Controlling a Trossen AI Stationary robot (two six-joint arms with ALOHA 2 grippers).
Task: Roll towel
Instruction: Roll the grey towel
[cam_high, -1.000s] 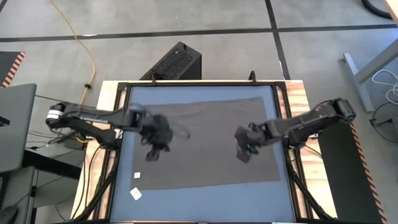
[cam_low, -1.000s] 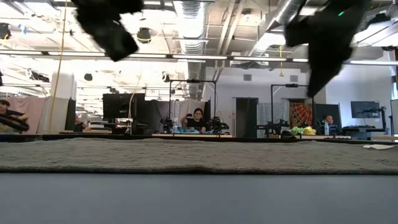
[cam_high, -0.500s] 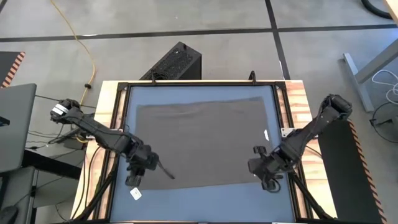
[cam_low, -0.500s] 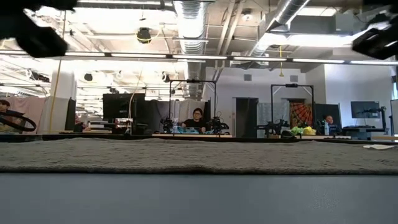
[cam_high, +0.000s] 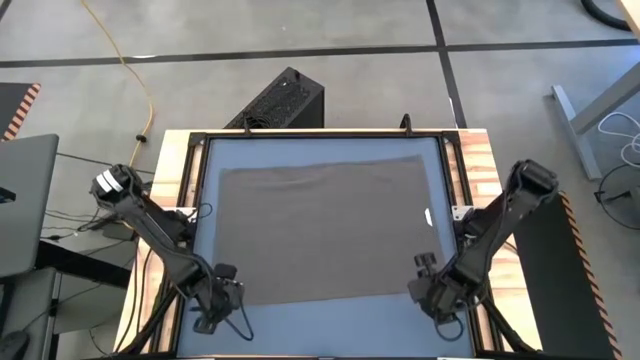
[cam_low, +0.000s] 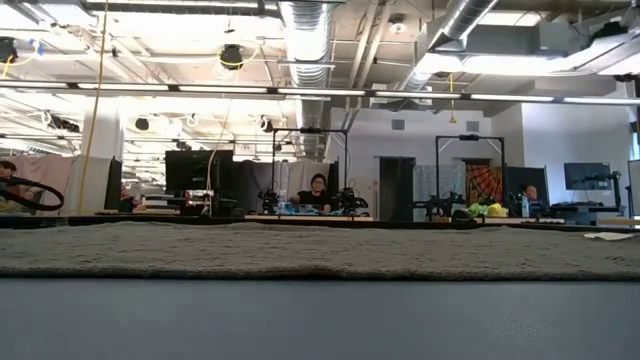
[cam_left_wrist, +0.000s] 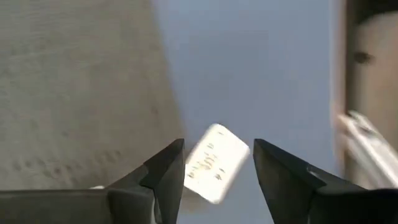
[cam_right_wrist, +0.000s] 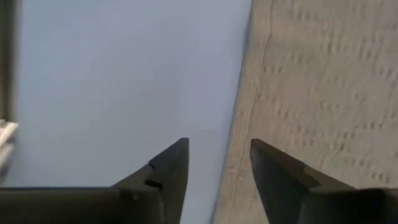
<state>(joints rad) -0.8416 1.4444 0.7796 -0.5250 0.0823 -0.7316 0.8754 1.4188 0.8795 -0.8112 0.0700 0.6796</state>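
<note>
**Both end effectors spread at the towel's near corners**

The left end effector (cam_high: 213, 305) hangs over the near left corner of the worktop (cam_high: 330, 312), its fingers (cam_left_wrist: 163, 169) spread apart with nothing between them. In the left wrist view a small white card (cam_left_wrist: 213, 163) lies on the blue surface in the gap, just beside the cloth's edge. The right end effector (cam_high: 437, 298) sits at the near right corner, fingers (cam_right_wrist: 168, 167) also spread and empty, straddling the cloth's border. The towel (cam_high: 325, 230) lies flat and unrolled across the middle of the worktop, a small white tag (cam_high: 428, 216) at its right edge. Beyond the far rim, a black box (cam_high: 280, 100) stands on the floor, and a yellow cable (cam_high: 140, 75) trails past it.
</note>
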